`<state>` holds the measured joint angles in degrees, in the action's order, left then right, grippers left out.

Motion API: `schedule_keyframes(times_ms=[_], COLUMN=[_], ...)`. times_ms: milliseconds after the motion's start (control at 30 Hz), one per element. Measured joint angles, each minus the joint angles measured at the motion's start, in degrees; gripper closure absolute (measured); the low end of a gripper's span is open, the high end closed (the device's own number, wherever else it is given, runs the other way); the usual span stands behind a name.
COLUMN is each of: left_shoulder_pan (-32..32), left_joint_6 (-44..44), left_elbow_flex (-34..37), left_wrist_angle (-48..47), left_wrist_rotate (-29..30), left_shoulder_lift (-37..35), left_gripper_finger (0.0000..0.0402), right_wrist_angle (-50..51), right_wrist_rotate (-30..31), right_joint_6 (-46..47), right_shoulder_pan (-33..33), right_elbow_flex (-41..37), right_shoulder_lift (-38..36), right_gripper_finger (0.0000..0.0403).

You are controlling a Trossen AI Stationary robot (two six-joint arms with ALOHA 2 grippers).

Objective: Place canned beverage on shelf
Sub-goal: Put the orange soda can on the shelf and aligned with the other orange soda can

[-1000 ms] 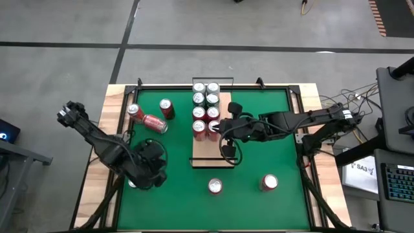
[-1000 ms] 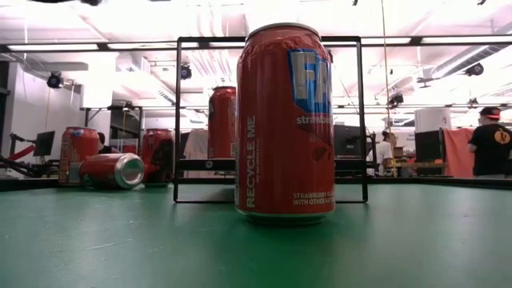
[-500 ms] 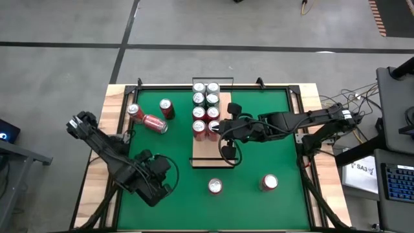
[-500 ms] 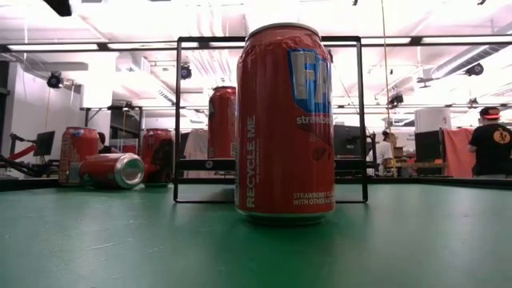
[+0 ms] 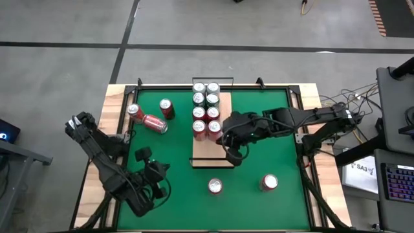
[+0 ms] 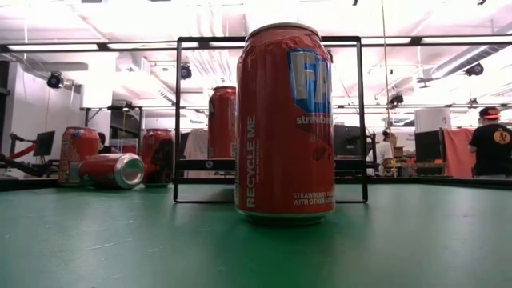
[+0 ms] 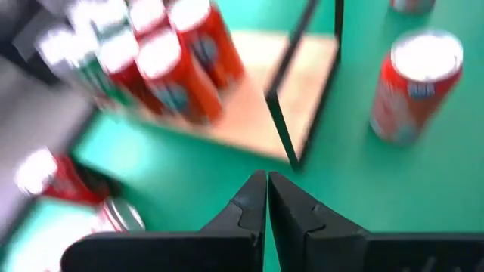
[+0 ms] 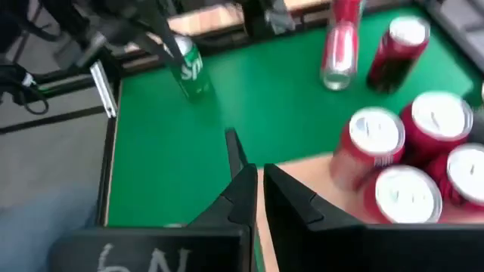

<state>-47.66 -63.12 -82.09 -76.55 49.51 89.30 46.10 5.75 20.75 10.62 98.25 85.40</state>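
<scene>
The shelf (image 5: 208,154), a pale board with black rails, lies lengthwise mid-table; several green and red cans (image 5: 206,107) stand on its far half. Two red cans (image 5: 214,186) (image 5: 269,182) stand loose on the green mat near the front. Over the shelf's bare near half, my right gripper (image 5: 228,151) hangs shut and holds nothing. Above the mat's near left part is my left gripper (image 5: 155,173), also shut and holding nothing. Its wrist view shows the shelf's near rail (image 7: 302,83) and a loose red can (image 7: 414,85) ahead. The low view shows neither gripper.
At the far left, two red cans (image 5: 134,111) (image 5: 167,107) stand and one (image 5: 154,123) lies on its side. A green can (image 8: 187,69) stands near the left arm. A red can (image 6: 284,120) fills the low view. People stand in the room behind.
My left gripper has rolled about its own axis, staying shut. My right gripper has rolled above the shelf and moved a little toward the table's near edge. No can has moved.
</scene>
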Motion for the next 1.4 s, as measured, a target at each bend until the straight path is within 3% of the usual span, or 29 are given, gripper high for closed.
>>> schedule_keyframes(times_ms=[167,300,567,767,1000,1200,1400], left_shoulder_pan=[0.02,0.02,0.02,0.02,-0.02,1.05,3.22], left_joint_6=[4.61,5.68,7.96,16.69,19.59,22.34,22.63], left_elbow_flex=[0.05,0.05,0.05,0.16,1.46,7.68,13.79], left_wrist_angle=[0.52,0.57,0.63,0.67,0.69,-0.92,5.05], left_wrist_rotate=[9.69,12.10,12.08,7.73,7.99,6.52,5.21], left_shoulder_lift=[0.00,0.00,0.00,0.00,-1.95,-8.10,-18.05], left_gripper_finger=[0.0402,0.0402,0.0402,0.0402,0.0402,0.0402,0.0402], right_wrist_angle=[6.88,13.27,23.81,28.72,32.00,32.20,31.92], right_wrist_rotate=[-0.95,-2.12,-2.80,-2.76,-5.50,-7.75,-7.25], right_joint_6=[7.68,14.73,27.17,35.98,50.49,60.71,61.95], right_shoulder_pan=[2.10,4.42,9.55,13.44,19.06,23.15,24.06], right_elbow_flex=[1.18,2.10,2.10,1.44,-5.37,-11.90,-14.99], right_shoulder_lift=[0.16,0.12,0.15,0.18,0.18,0.18,0.20], right_gripper_finger=[0.0385,0.0385,0.0385,0.0385,0.0385,0.0385,0.0385])
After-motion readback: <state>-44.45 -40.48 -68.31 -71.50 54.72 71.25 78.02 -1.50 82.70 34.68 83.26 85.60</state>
